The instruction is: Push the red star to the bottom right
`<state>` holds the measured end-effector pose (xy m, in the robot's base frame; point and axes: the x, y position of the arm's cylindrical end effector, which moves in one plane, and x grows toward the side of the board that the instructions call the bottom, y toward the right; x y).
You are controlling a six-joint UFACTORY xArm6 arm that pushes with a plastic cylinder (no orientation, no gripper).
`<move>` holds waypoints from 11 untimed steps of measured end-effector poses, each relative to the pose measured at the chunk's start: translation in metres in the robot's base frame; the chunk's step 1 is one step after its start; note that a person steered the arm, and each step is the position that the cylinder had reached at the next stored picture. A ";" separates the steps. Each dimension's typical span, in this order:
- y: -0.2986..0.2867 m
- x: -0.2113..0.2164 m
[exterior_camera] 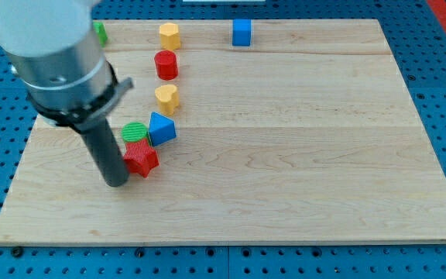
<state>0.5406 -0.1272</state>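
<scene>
The red star point(141, 160) lay left of the table's middle, in the lower half of the wooden table point(300, 155), well apart from the bottom right corner; there were no jaws to report on, since the arm ended in a plain dark rod point(107, 151), so nothing was spread, pressed together or pinching; my tip point(115, 184) stood on the table just beside the star's left edge, seemingly touching it, though the exact contact could not be told for certain; the rod rose from there toward the view's top left into a broad grey cylinder point(53, 54) that hid part of the table's upper left.

Just above the star sat a green block point(134, 132), round in outline as far as could be made out, touching or nearly touching the star's top; a blue block point(161, 128), roughly triangular, lay right beside the green one and against the star's upper right; above these, a yellow heart-like block point(166, 98) sat apart; higher still stood a red cylinder point(166, 64); above that, near the table's top edge, a yellow block point(169, 35) of hexagonal look; to its right along the same edge, a blue cube point(241, 32); at the top left a second green block point(99, 32) peeked out beside the grey cylinder, its shape hidden.
</scene>
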 end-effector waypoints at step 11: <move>0.277 -0.057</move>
